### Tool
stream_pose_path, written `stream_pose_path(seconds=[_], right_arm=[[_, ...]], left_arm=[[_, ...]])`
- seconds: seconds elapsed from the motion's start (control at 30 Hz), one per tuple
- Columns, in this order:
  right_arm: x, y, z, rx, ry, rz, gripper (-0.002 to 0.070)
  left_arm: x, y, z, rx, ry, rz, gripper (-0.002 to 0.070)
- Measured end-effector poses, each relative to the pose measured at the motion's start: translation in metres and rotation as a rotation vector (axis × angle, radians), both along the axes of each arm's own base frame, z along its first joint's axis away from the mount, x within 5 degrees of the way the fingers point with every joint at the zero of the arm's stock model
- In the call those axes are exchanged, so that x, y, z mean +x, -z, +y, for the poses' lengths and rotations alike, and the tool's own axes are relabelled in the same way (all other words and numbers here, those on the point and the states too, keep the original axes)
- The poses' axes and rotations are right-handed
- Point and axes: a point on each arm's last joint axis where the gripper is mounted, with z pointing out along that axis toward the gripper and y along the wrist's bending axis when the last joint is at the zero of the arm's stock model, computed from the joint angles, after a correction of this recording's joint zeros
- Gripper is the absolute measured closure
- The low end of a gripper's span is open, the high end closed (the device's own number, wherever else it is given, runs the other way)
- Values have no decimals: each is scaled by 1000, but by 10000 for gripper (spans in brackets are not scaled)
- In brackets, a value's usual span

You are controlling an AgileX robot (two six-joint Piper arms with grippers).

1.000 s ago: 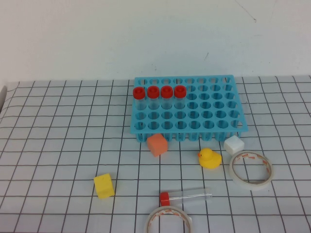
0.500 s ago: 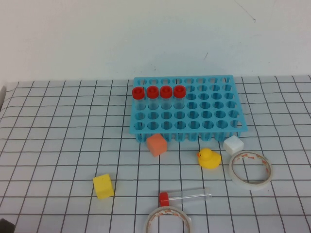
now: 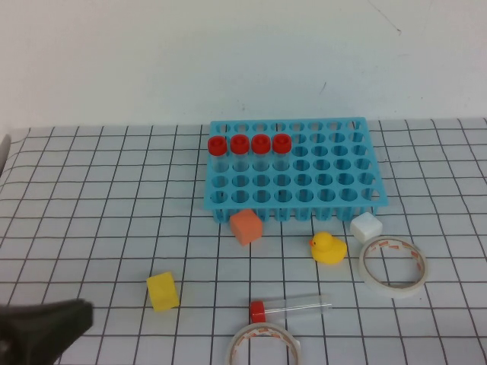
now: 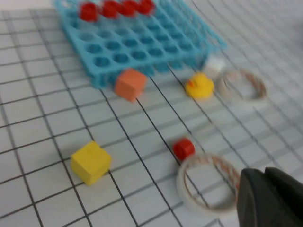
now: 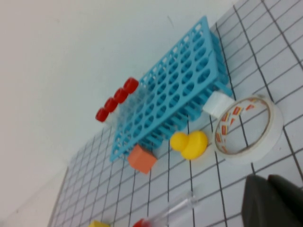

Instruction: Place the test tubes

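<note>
A blue rack [image 3: 293, 163] stands at the back middle of the grid mat, with several red-capped test tubes [image 3: 250, 144] upright in one row at its left. One more tube [image 3: 293, 307] lies flat near the front edge, its red cap to the left. My left gripper [image 3: 82, 313] is shut and holds nothing at the front left, well to the left of the lying tube. The left wrist view shows this gripper [image 4: 262, 177] beside a tape roll, with the tube's cap [image 4: 183, 148] beyond it. My right gripper [image 5: 274, 189], also shut and holding nothing, appears only in its wrist view, off to the front right.
An orange cube [image 3: 246, 226], a yellow duck [image 3: 328, 248] and a white cube [image 3: 366, 226] sit just in front of the rack. A yellow cube [image 3: 163, 291] lies front left. One tape roll [image 3: 393, 265] lies at the right, another [image 3: 264, 344] just in front of the lying tube.
My left gripper has come into the high view from the front left corner and moved to the right. The tubes, the rack and the other objects have not moved.
</note>
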Motion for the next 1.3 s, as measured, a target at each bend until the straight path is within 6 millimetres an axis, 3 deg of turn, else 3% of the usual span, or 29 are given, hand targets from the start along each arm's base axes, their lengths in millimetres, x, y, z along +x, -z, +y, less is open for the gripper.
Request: stream_pose_path(seconds=[0.17, 0.37, 0.5, 0.67, 0.9, 1.13, 1.3], right_arm=[[-1, 2, 2, -47, -35, 5, 678], [-1, 2, 2, -89, -48, -6, 678], [-1, 2, 2, -108, -52, -12, 678], [-1, 2, 2, -131, -57, -19, 678], [-1, 2, 2, -146, -60, -24, 678], [-1, 2, 2, -150, -61, -25, 678], [-1, 2, 2, -155, -62, -27, 678]], left_arm=[[41, -17, -6, 188, 197, 63, 677], [92, -14, -6, 289, 298, 187, 676], [110, -14, -17, 364, 372, 224, 676], [120, -21, -48, 520, 478, 219, 676], [128, -25, -107, 687, 604, 203, 676], [138, -10, -160, 805, 708, 246, 676], [147, -1, -185, 822, 672, 310, 676]])
